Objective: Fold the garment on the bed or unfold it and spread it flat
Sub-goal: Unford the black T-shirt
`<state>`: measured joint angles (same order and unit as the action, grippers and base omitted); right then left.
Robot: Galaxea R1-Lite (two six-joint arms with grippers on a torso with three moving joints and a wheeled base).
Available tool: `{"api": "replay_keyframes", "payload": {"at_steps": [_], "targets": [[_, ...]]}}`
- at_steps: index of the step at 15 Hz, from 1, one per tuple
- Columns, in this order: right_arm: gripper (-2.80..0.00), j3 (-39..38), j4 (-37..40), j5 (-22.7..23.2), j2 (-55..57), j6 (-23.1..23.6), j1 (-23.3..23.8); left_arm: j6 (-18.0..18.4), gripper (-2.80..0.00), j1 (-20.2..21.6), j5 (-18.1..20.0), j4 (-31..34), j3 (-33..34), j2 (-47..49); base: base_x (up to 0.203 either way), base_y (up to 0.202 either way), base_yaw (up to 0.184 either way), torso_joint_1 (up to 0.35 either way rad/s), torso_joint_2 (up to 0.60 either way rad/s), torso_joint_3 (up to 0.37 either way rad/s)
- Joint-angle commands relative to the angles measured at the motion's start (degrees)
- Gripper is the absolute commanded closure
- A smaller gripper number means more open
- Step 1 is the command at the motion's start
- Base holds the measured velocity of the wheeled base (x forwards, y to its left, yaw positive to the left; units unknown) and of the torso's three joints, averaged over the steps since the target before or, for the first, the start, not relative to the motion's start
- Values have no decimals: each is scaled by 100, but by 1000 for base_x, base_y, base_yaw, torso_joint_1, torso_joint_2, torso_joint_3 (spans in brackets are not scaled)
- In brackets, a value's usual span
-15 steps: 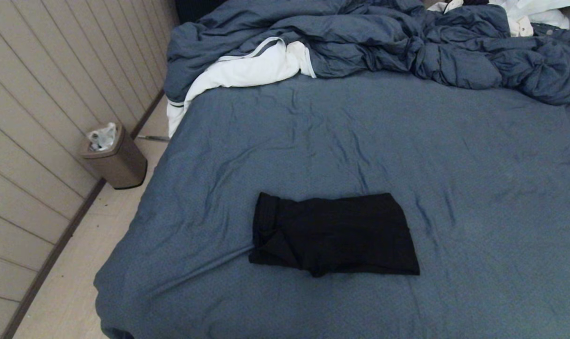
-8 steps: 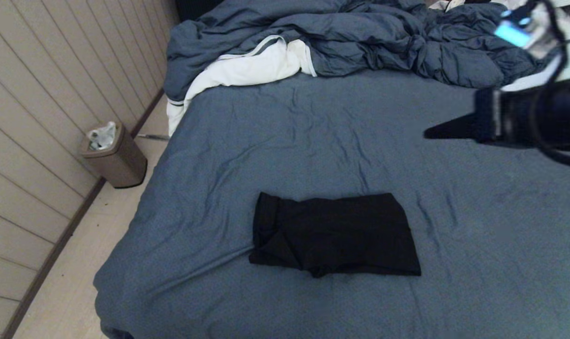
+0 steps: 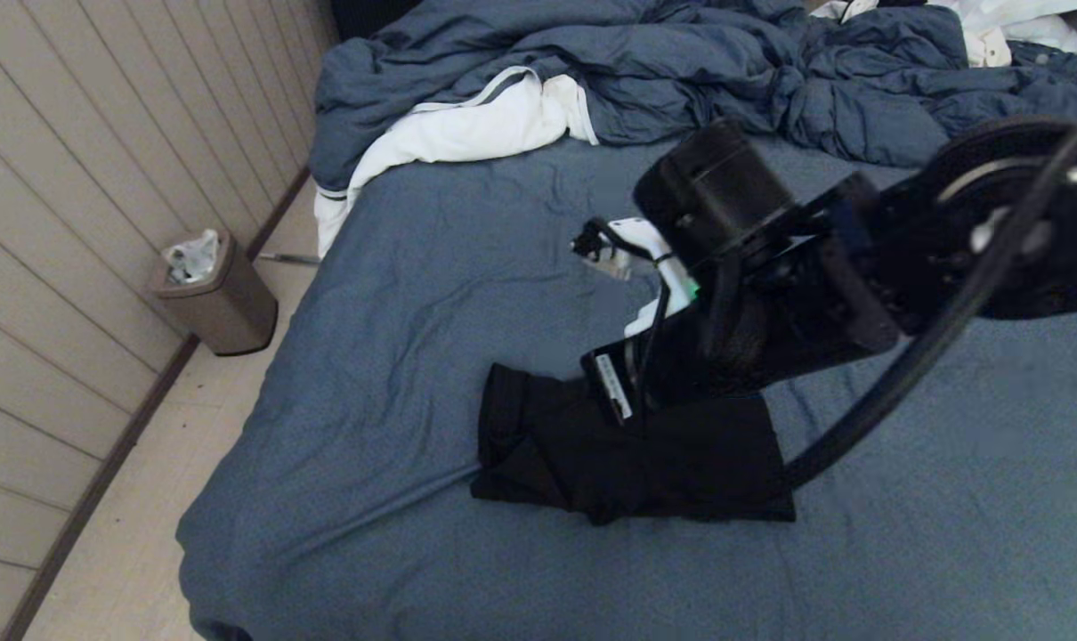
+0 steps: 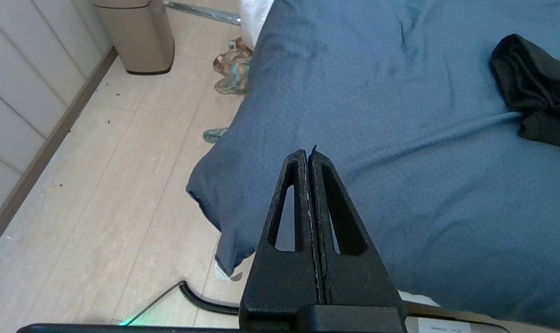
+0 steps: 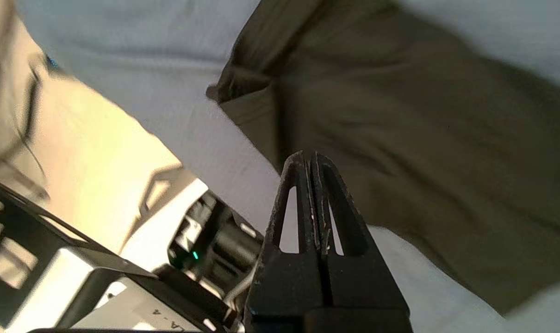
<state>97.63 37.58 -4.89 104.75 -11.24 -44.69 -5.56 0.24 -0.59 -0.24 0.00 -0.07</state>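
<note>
Since a second ago, when no arm showed in the head view, the right arm (image 3: 823, 276) has swung in from the right and now hangs over the shirt (image 3: 681, 454), hiding part of its far edge. The shirt itself has not shifted.

Right gripper (image 5: 310, 159): jaws pressed together, holding nothing, tips above the dark cloth near its edge, with pale sheet just beside them in the wrist view. Whether the tips touch the cloth cannot be told.

Left gripper (image 4: 308, 155): jaws also together and empty, parked low off the near left corner of the bed (image 4: 400, 162), pointing over that corner and the wooden floor (image 4: 99, 185). From here only one bunched end of the shirt shows, well apart from the tips.

The shirt lies folded into a compact black rectangle on the near middle of the bed, its left end rumpled with a loose flap, plain side up.

Farther off, a crumpled duvet (image 3: 725, 71) and a white cloth (image 3: 467, 133) lie across the head of the bed. A bin (image 3: 218, 298) stands on the floor by the panelled wall (image 3: 76, 223).
</note>
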Motion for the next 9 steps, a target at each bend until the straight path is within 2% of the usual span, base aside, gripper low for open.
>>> {"api": "replay_keyframes", "payload": {"at_steps": [1, 3, 4, 5, 9], "targets": [[0, 55, 19, -135, 513, 10, -226, -7, 0, 2, -2, -2, 0, 7, 0, 0, 0, 0, 0, 0], [0, 9, -85, -355, 742, 136, -399, -7, 0, 2, -2, -2, 0, 7, 0, 0, 0, 0, 0, 0], [-33, -33, -366, -388, 830, 178, -440, -7, 0, 2, -2, -2, 0, 7, 0, 0, 0, 0, 0, 0], [-280, -103, -659, -415, 945, 205, -479, -7, 0, 2, -2, -2, 0, 7, 0, 0, 0, 0, 0, 0], [-280, -26, -965, -562, 1294, 333, -541, -7, 0, 2, -2, -2, 0, 7, 0, 0, 0, 0, 0, 0]]}}
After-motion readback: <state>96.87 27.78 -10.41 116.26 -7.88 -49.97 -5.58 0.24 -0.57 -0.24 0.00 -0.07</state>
